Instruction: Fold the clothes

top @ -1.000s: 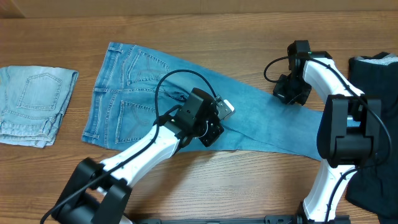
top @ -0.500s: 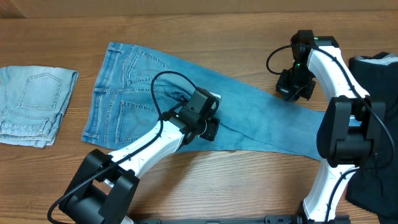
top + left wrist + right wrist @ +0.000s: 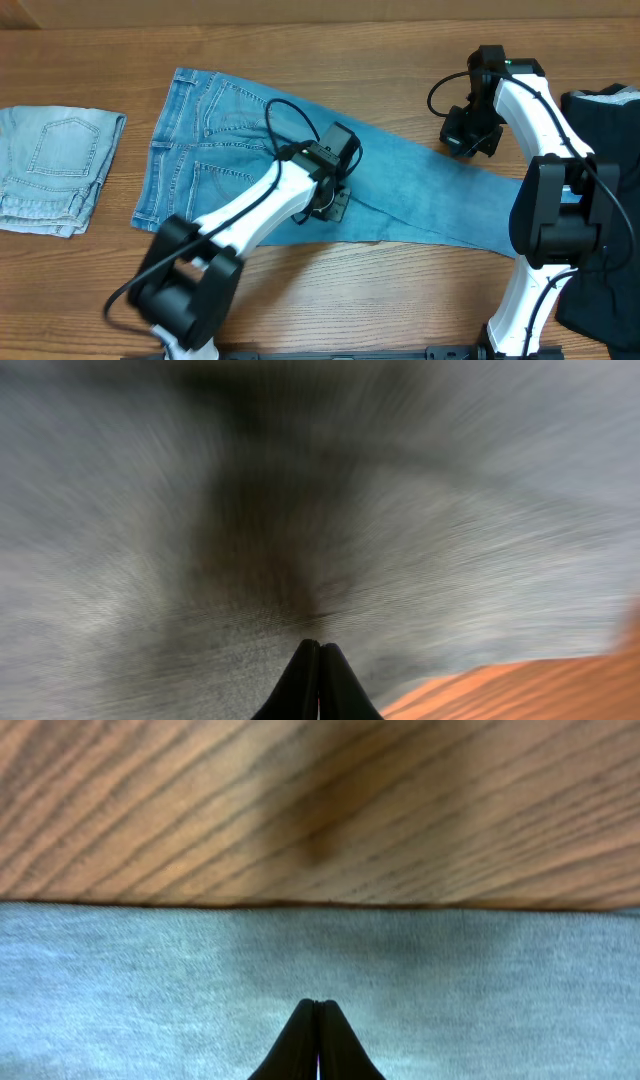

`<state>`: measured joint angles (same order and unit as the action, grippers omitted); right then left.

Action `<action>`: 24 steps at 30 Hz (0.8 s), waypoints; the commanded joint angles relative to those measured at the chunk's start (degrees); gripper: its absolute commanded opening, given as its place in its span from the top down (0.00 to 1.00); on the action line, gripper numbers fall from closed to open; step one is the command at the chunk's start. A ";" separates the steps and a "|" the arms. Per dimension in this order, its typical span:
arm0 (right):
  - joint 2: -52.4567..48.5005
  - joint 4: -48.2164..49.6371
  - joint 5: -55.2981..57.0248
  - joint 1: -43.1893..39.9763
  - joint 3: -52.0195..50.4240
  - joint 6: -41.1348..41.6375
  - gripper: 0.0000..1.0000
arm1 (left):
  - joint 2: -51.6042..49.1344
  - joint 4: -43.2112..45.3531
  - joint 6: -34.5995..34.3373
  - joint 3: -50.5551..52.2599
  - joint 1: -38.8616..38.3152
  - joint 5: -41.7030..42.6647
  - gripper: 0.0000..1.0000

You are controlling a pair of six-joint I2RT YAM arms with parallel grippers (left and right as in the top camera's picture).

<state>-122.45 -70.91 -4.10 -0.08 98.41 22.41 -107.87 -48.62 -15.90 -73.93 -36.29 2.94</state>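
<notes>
Two hands pinched together per wrist views: left hand [image 3: 320,648] amid blur, right hand [image 3: 317,1006] at jeans [image 3: 150,980] edge; overhead hides fingertips.

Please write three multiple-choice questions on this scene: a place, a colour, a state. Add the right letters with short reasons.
1. Where do the pale folded jeans lie? A) left end of the table B) right end C) on a chair
2. What colour is the garment at the far right? A) red B) white C) black
3. How are the right fingers? A) wide open B) shut C) holding a cup

1 A: the overhead view shows them far left. 2 C: it is black. 3 B: the tips touch.
</notes>
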 commanded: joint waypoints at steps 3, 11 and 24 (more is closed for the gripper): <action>0.04 -0.52 -0.72 1.01 0.22 -1.44 0.96 | -9.62 -5.16 4.35 -6.43 1.55 1.64 0.94; 0.02 10.36 -0.68 3.72 -9.33 -1.22 0.96 | -9.77 -5.57 4.83 -6.86 2.29 2.01 0.91; -0.04 23.19 -0.46 3.69 -17.46 -1.64 0.96 | -10.99 -5.16 5.90 -6.86 2.80 4.11 0.96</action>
<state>-119.83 -50.11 -4.67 3.73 82.91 20.97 -117.51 -53.78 -11.55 -79.72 -34.22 5.10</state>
